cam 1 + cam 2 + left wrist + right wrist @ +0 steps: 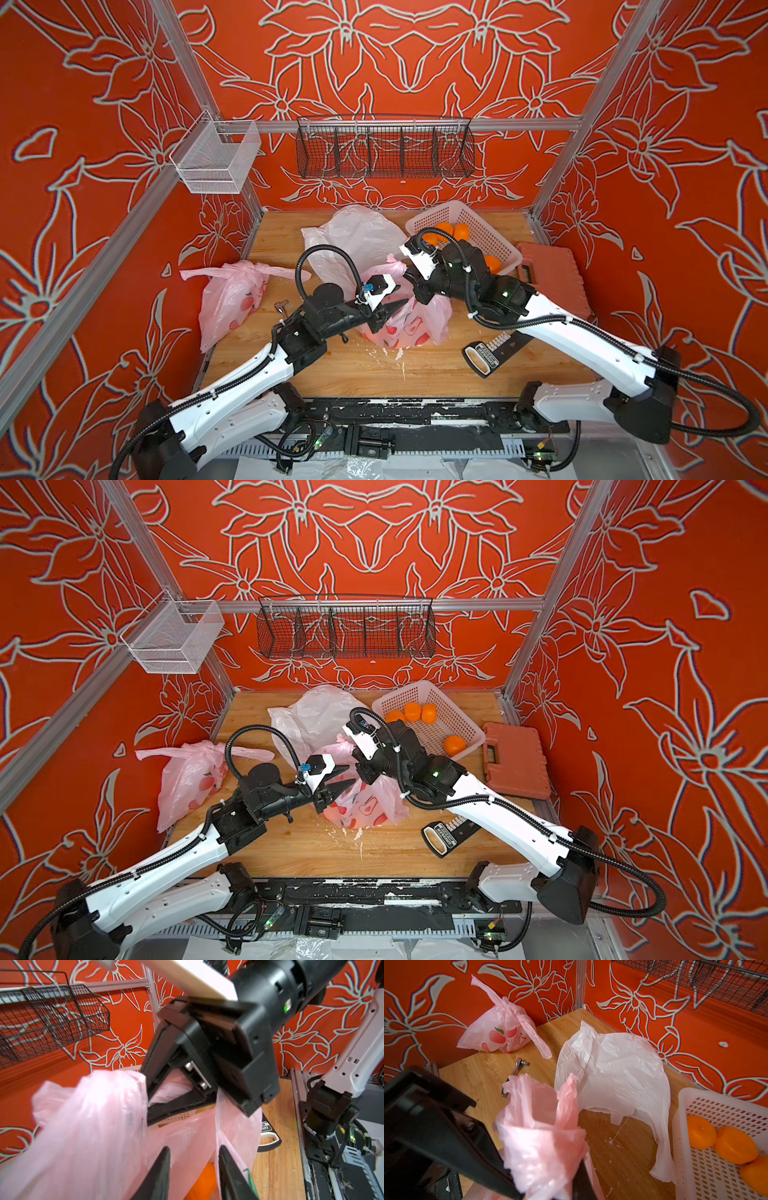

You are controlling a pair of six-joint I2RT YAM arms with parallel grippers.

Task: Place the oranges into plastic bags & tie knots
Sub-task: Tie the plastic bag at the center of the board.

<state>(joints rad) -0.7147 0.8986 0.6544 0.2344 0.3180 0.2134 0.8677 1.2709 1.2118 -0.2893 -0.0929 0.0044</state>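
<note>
Centrally, right gripper [550, 1186] pinching pink bag [539, 1136], left gripper [194, 1148] parted alongside.

**Where things sit on my counter**

On my counter [365, 374] I see the tied bag [232, 299] leaning at the left edge. The middle bag [411, 328] stands in the centre, between my left hand [403, 293] and right hand [405, 266], and the flat bag [353, 237] lies behind it. A ratchet [281, 307] lies between the tied and middle bags. At the back right, the basket [490, 241] holds the oranges [412, 711], with a case [557, 278] to its right. A handled tool [482, 357] lies front right, partly under my right arm.
</note>
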